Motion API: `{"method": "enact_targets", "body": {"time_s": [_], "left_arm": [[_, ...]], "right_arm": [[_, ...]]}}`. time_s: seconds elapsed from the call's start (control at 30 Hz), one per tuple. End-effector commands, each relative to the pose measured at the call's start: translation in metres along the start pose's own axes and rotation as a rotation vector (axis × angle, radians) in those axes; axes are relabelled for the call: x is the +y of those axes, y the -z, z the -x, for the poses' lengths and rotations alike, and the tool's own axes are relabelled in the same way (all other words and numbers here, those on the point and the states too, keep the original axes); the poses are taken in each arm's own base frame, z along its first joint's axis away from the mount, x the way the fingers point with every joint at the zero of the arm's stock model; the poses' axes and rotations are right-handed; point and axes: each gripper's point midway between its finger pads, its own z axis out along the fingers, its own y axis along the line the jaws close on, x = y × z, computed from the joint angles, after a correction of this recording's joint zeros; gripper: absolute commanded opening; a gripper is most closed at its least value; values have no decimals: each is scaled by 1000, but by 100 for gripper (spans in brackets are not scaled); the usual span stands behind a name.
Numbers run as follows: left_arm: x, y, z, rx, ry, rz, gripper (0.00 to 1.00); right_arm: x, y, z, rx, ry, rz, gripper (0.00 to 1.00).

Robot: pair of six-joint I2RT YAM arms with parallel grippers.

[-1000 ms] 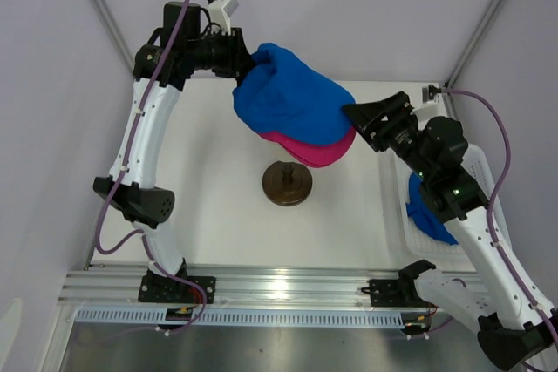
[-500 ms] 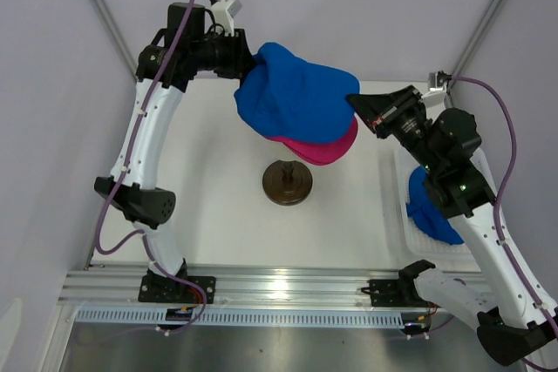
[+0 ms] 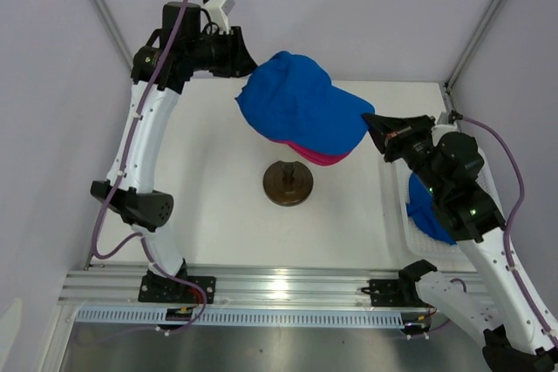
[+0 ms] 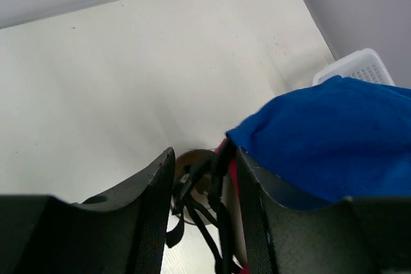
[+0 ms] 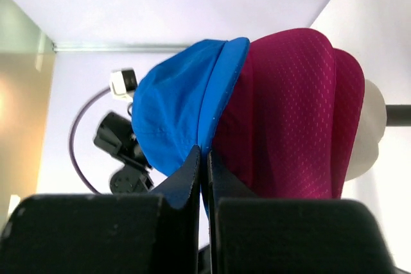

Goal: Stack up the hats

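A royal blue hat (image 3: 301, 106) lies over a magenta-pink hat (image 3: 327, 156) on the cream mannequin head (image 5: 369, 126), above the dark round stand (image 3: 288, 183). My right gripper (image 3: 370, 122) is shut on the front edge of the blue hat's brim (image 5: 215, 94), with the pink hat (image 5: 289, 107) just beside it. My left gripper (image 3: 247, 65) stands open just behind the blue hat's back edge. In the left wrist view black cap straps (image 4: 199, 187) hang loose between its fingers (image 4: 253, 190), and the blue hat (image 4: 334, 133) lies to the right. A second blue hat (image 3: 427, 211) lies in the basket.
A white plastic basket (image 3: 484, 172) sits at the table's right edge under my right arm. The enclosure's walls and metal posts close in behind and at both sides. An aluminium rail (image 3: 279, 289) runs along the near edge.
My right gripper has closed on the blue hat's brim. My left gripper has widened and come off the hat's back. The blue hat has dropped lower over the pink one.
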Motion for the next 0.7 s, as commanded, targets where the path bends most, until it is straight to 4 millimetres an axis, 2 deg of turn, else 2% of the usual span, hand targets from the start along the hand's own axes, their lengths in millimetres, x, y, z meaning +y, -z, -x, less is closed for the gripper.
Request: {"method": "enact_targets", "body": {"time_s": [0.0,0.1,0.2,0.4,0.5,0.53,0.67], "left_arm": [[-14,32,26,-117,-9,7,49],[-13,33,29,-129,-1,9,51],[-10,29,25,-109,7,4,50],[9,1,-4,4,32,38,38],[17,-3,-12,14,31,67,38],[21,-3,-12,10,26,86,38],[29,-8,-18,28,26,110,38]], "right_arm": [[-15,10,30,-174,-94,-68,0],[-17,14,34,-195,-108,-78,0],[-30,9,27,-161,-113,-133,0],[-61,-3,11,-88,-113,-210,0],[-71,-3,8,-69,-91,-225,0],[-82,-3,6,-64,-89,-252,0],[-104,0,2,-48,-72,-295,0]]}}
